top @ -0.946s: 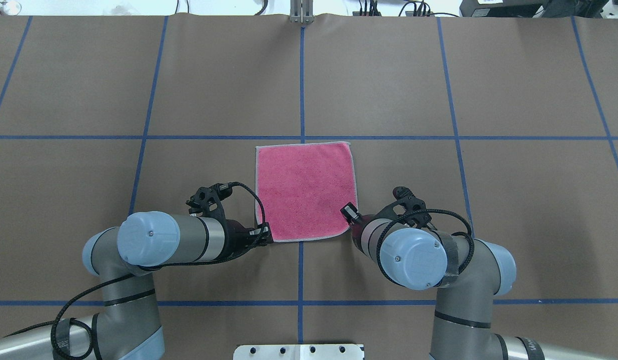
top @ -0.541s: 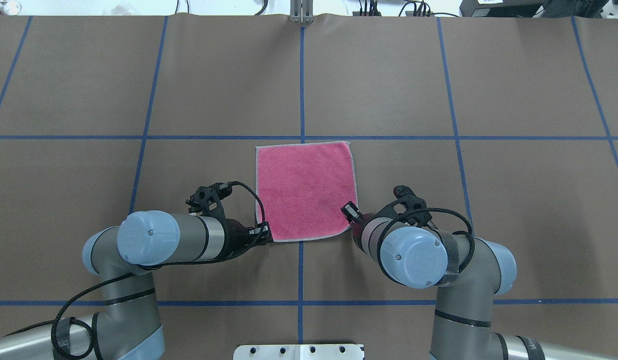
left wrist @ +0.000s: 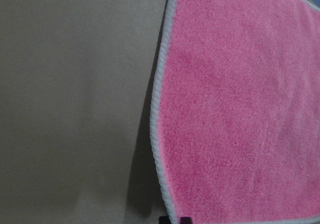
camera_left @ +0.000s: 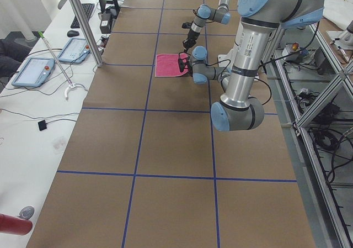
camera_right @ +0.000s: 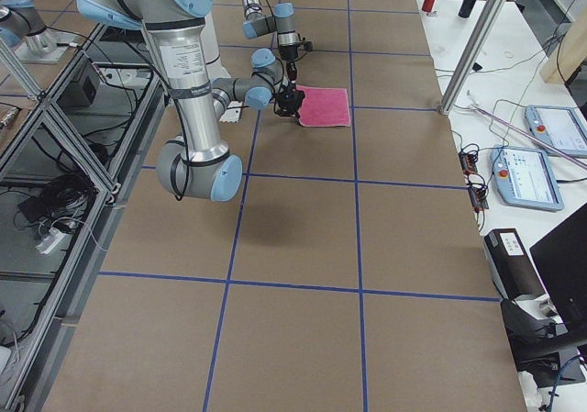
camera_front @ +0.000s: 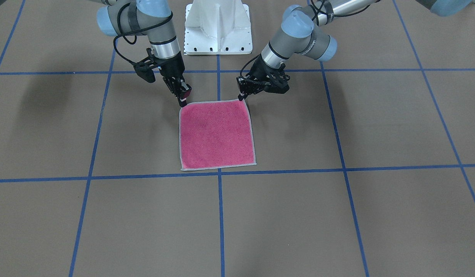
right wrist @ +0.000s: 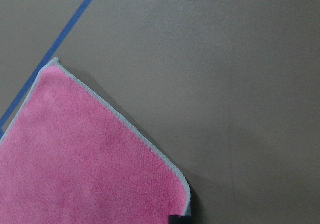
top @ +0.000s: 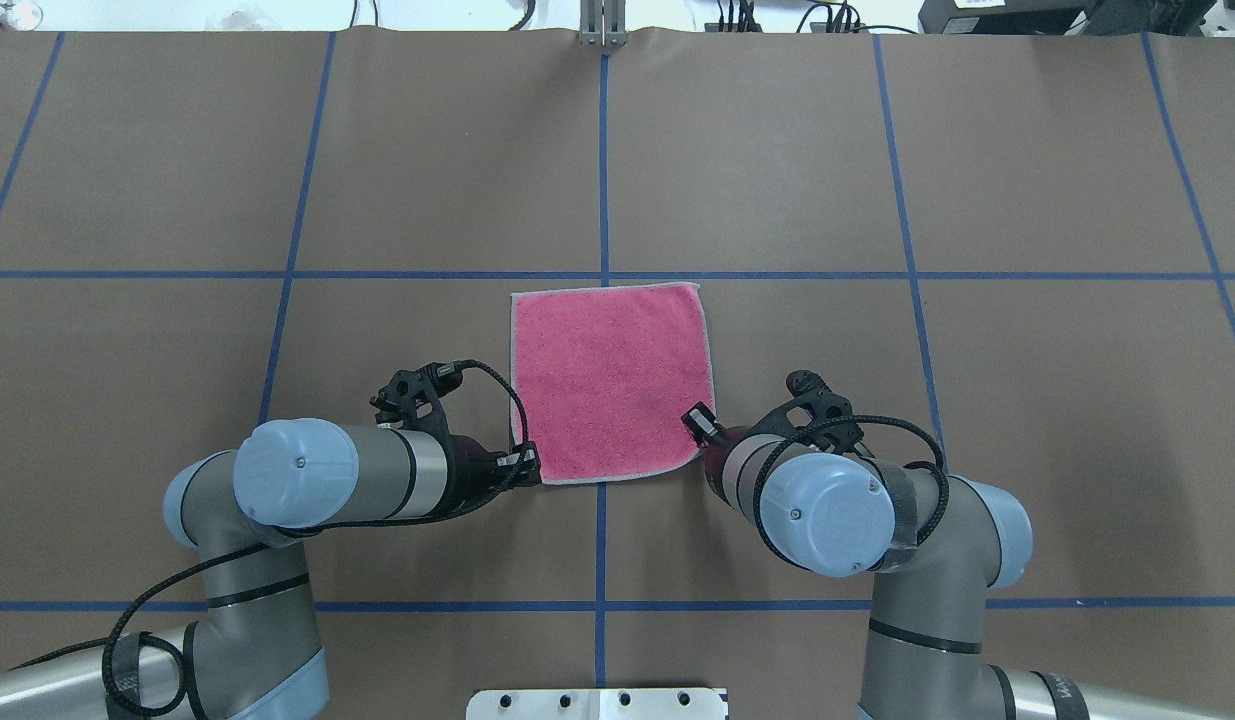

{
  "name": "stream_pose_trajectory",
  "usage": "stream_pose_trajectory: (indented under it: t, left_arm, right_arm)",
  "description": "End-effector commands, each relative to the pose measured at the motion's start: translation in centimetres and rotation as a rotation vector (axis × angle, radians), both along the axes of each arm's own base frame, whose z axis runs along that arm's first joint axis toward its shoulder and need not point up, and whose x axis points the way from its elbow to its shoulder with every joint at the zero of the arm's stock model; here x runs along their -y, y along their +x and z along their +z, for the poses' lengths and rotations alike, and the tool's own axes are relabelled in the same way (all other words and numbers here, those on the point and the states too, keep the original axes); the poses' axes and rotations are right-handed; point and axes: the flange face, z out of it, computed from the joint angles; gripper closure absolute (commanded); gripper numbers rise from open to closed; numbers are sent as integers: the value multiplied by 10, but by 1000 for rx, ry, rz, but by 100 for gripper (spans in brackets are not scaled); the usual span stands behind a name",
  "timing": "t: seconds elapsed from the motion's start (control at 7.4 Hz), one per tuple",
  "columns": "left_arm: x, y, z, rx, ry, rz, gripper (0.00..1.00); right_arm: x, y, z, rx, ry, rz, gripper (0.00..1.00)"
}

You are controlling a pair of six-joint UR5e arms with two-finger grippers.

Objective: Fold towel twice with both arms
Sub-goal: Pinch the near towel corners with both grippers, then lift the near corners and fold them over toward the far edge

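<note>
The towel (top: 609, 380) lies flat on the brown table, pink face up, with a light grey stitched edge; it also shows in the front view (camera_front: 216, 134). My left gripper (top: 526, 462) (camera_front: 242, 96) is at its near left corner, jaws closing on the corner. My right gripper (top: 696, 424) (camera_front: 182, 102) is at its near right corner, closed on it. In the left wrist view the towel (left wrist: 240, 109) casts a shadow at the corner. In the right wrist view the towel (right wrist: 85, 169) does the same. Both corners sit slightly raised.
Blue tape lines (top: 603, 180) divide the brown table into squares. The white bolted pedestal (camera_front: 218, 27) stands at the robot's side of the table. Side benches with tablets (camera_left: 33, 71) and a metal post (camera_right: 472, 40) lie beyond the table's edges.
My left gripper has closed a little more at the towel's corner. The towel and the right arm look unchanged.
</note>
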Motion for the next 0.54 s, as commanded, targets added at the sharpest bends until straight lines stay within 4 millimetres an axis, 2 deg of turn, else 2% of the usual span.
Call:
stream_pose_trajectory:
  t: [0.0,0.27,0.41]
  left_arm:
    - [0,-1,-2,-4,-1,1,100]
    - [-7,-22,-28,-59,16,5,100]
    - [-10,-32,-38,-83,13,3,100]
  right_arm:
    - [1,2,-1,1,1,1,100]
    - [1,11,-9,17,9,5,100]
    - [-3,22,-14,36,12,6,100]
